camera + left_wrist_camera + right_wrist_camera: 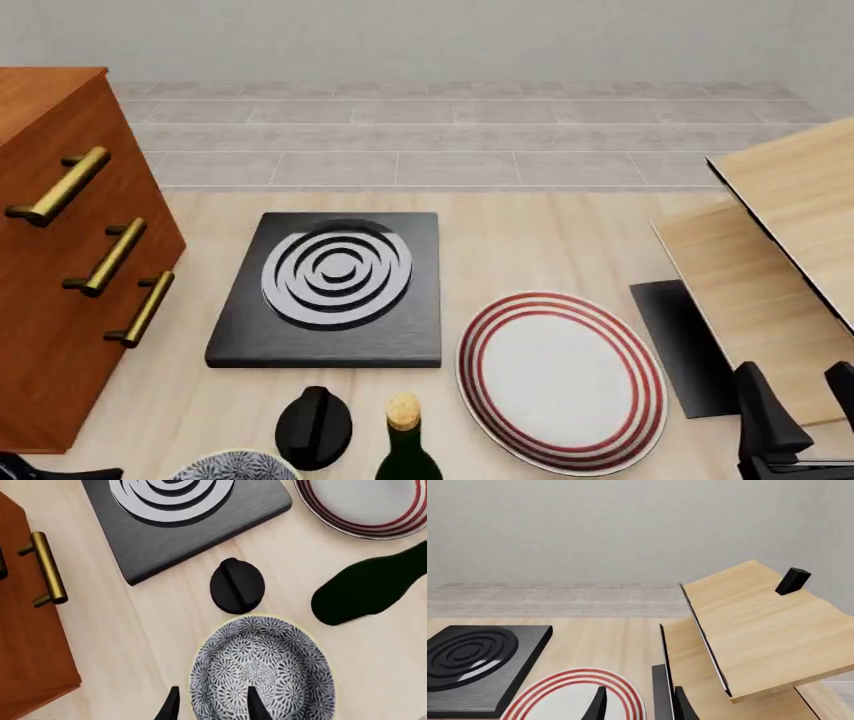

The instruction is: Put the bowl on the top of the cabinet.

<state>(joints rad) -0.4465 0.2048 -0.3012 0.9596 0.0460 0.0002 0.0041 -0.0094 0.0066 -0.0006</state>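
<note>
Straddling the bowl's (261, 672) near-left rim with spread jaws, left gripper (212, 706), cabinet (60, 250) at far left, right gripper (639, 704) spread near the plate (561, 378).

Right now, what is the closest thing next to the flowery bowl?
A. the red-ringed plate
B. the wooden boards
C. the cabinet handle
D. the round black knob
D. The knob sits just beside the bowl rim in the left wrist view, while the plate lies farther off.
</note>
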